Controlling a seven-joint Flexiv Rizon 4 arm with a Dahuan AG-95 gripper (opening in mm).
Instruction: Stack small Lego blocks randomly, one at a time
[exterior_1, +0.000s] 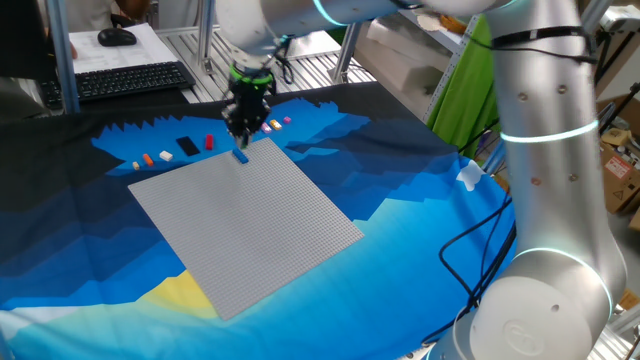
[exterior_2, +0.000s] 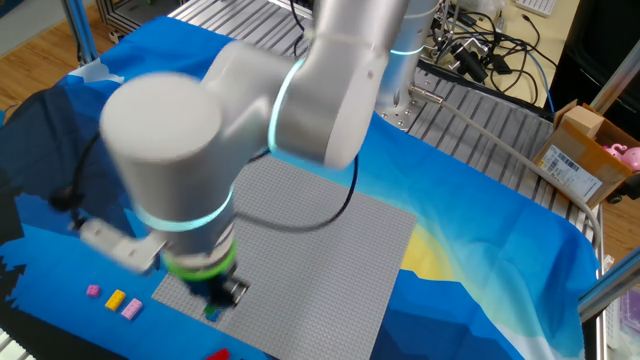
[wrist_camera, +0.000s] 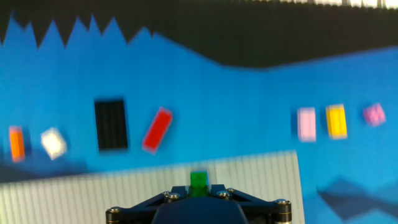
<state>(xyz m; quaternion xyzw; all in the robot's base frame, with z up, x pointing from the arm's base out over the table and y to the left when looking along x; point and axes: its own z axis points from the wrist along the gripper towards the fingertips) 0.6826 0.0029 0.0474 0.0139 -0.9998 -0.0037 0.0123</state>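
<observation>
My gripper (exterior_1: 243, 133) hangs over the far corner of the grey baseplate (exterior_1: 250, 220), shut on a small green Lego block (wrist_camera: 198, 180) that sticks out between the jaws. That green block (exterior_2: 212, 312) also shows under the hand in the other fixed view. A blue block (exterior_1: 241, 155) lies right under the fingertips on the plate. Beyond the plate, on the cloth, lie a red block (wrist_camera: 157, 129), a white one (wrist_camera: 53, 142), an orange one (wrist_camera: 17, 142), a pale pink one (wrist_camera: 306, 124), a yellow one (wrist_camera: 336, 121) and a magenta one (wrist_camera: 374, 114).
A flat black piece (wrist_camera: 111, 124) lies beside the red block. A keyboard (exterior_1: 130, 80) and a mouse (exterior_1: 117, 37) sit behind the blue cloth. The robot's own base (exterior_1: 545, 200) stands at the right, and a cardboard box (exterior_2: 590, 150) and cables lie off the table.
</observation>
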